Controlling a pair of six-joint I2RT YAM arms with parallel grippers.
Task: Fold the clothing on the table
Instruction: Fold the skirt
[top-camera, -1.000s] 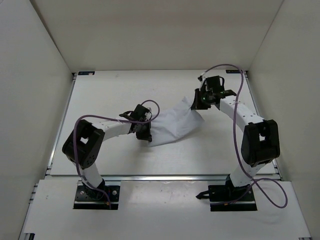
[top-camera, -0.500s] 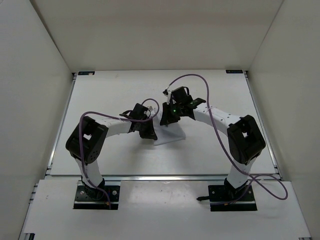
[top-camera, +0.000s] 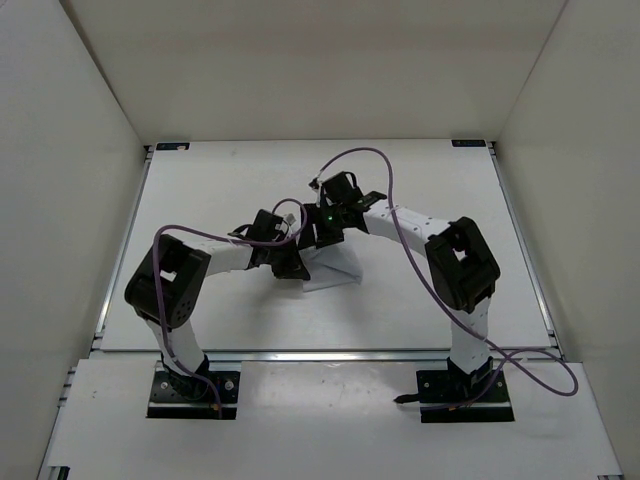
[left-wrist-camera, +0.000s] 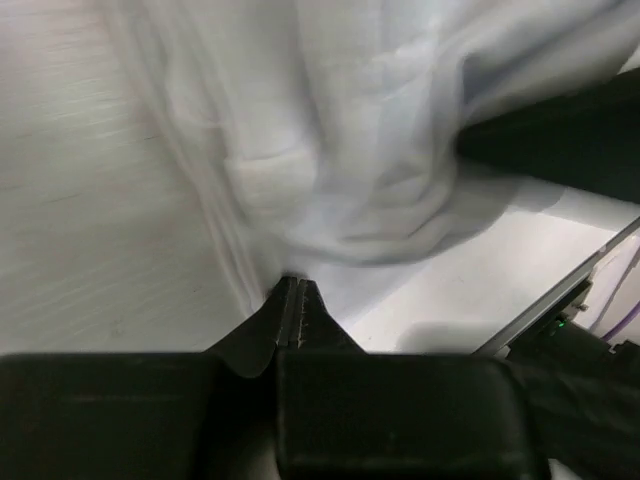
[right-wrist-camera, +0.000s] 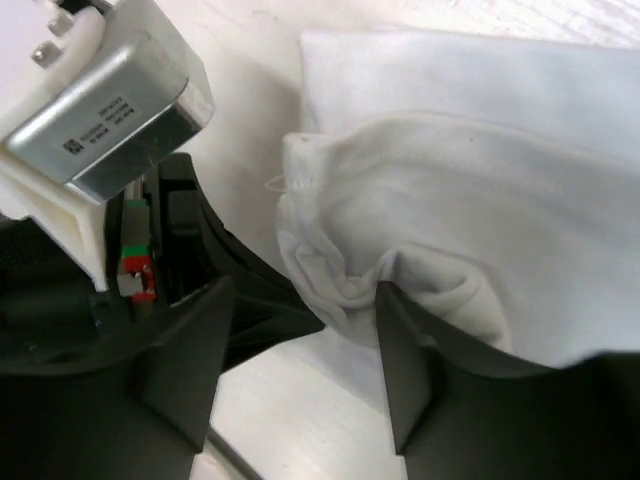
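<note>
The white clothing (top-camera: 338, 268) lies folded over on the table (top-camera: 430, 300) between the two grippers. My left gripper (top-camera: 293, 266) is shut on its edge; in the left wrist view the jaws (left-wrist-camera: 291, 286) meet on the clothing (left-wrist-camera: 350, 150), which hangs rumpled ahead of them. My right gripper (top-camera: 322, 230) sits close beside the left one. In the right wrist view it (right-wrist-camera: 305, 300) stands open, and a bunched corner of the clothing (right-wrist-camera: 340, 270) lies loose between its fingers, resting against the right finger (right-wrist-camera: 405, 350).
The left gripper's silver and white housing (right-wrist-camera: 100, 120) is very close to my right fingers. White walls surround the table. A silver rail (top-camera: 330, 353) runs along the near edge. Purple cables (top-camera: 400, 240) loop over both arms.
The right arm carried the clothing's far corner leftward to the left gripper, doubling the fabric over. Its jaws, shut on that corner before, now stand apart. The left gripper barely moved.
</note>
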